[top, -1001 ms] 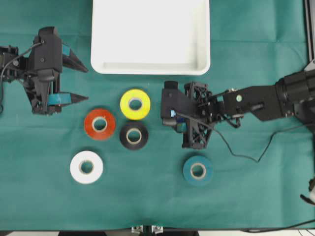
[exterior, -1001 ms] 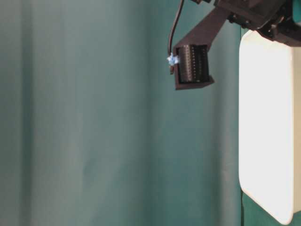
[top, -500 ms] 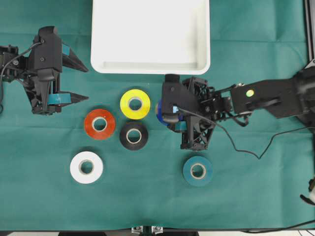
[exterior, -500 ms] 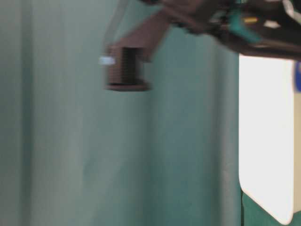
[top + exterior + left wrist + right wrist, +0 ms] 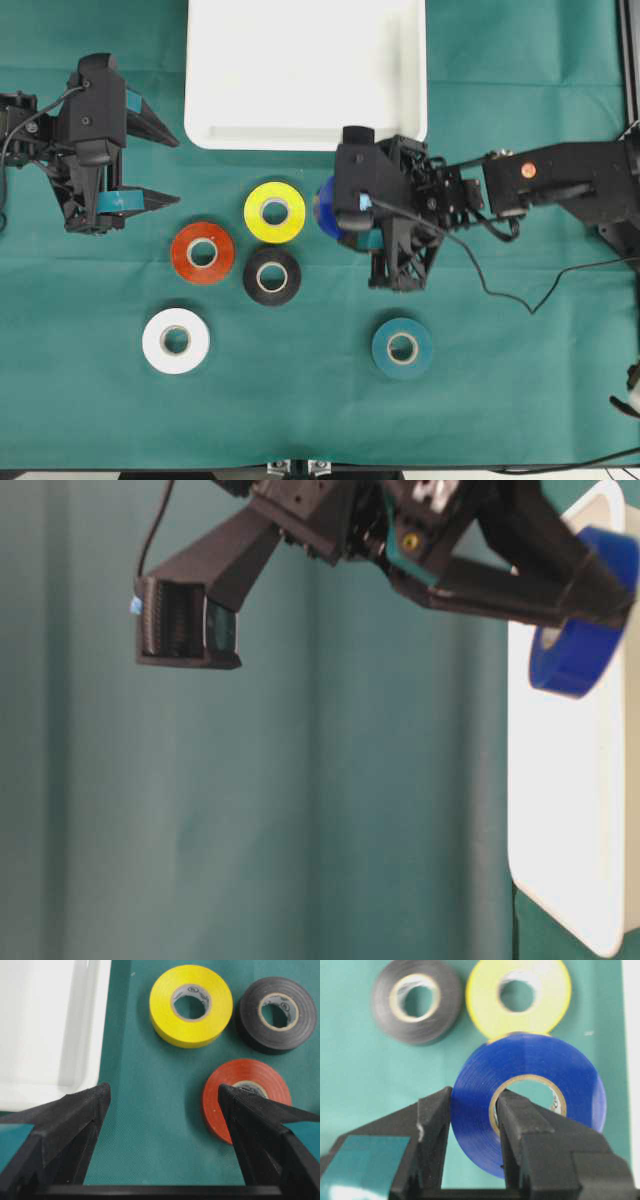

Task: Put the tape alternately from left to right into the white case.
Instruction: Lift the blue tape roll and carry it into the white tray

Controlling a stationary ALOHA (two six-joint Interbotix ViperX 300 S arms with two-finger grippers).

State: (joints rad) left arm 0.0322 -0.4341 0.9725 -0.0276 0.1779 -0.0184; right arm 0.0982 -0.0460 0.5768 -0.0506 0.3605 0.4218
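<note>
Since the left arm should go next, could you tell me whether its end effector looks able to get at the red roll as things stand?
Probably yes. The left end effector stands open and empty, and the red roll lies flat on the cloth just ahead of it, apart from the black roll, with nothing between.

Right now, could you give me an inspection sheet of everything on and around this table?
Surface: green cloth, wrinkle-free where visible.
Job's things: white tray with nothing in it; yellow roll, red roll, black roll, white roll and teal roll lie flat on the cloth; blue roll is lifted near the tray.
Clutter: nothing seen.
Grippers: left gripper open, holding nothing; right gripper shut on the blue roll's wall.
Cables: black cable trails from the right arm.
Surroundings: metal frame at the right edge.
</note>
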